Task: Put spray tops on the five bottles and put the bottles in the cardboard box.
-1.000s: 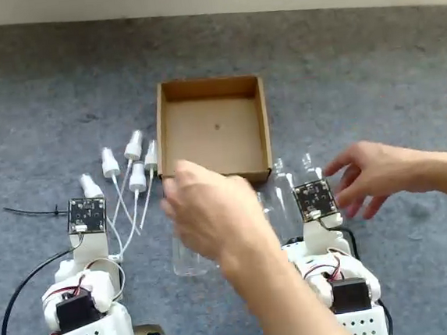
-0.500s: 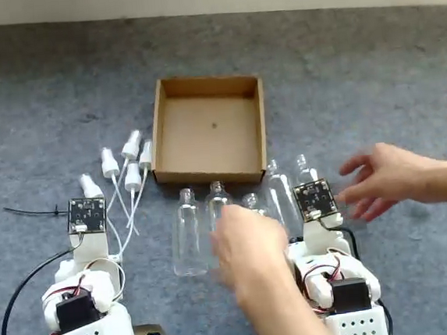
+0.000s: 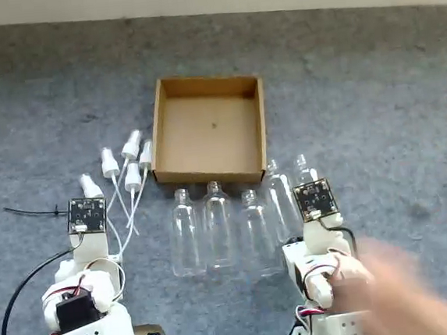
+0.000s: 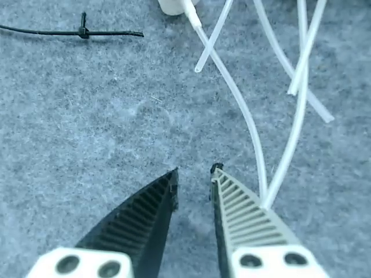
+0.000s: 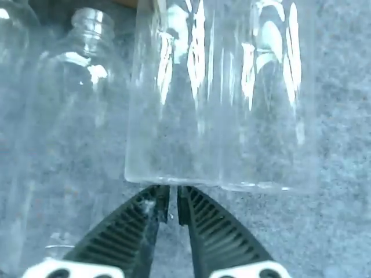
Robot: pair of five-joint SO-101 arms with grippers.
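The cardboard box sits open, well ahead and between my two arms. The five bottles lie in a row just short of its near wall, necks toward the box and bases toward me, nearer my right arm than my left. My right gripper, all but closed and empty, points at the flat base of one bottle just beyond its tips, so that bottle's long axis runs straight on from it. The spray tops lie left of the box with their thin tubes trailing back beside my left gripper, which is empty with a narrow gap between its jaws, so I judge that arm the nearer one for them.
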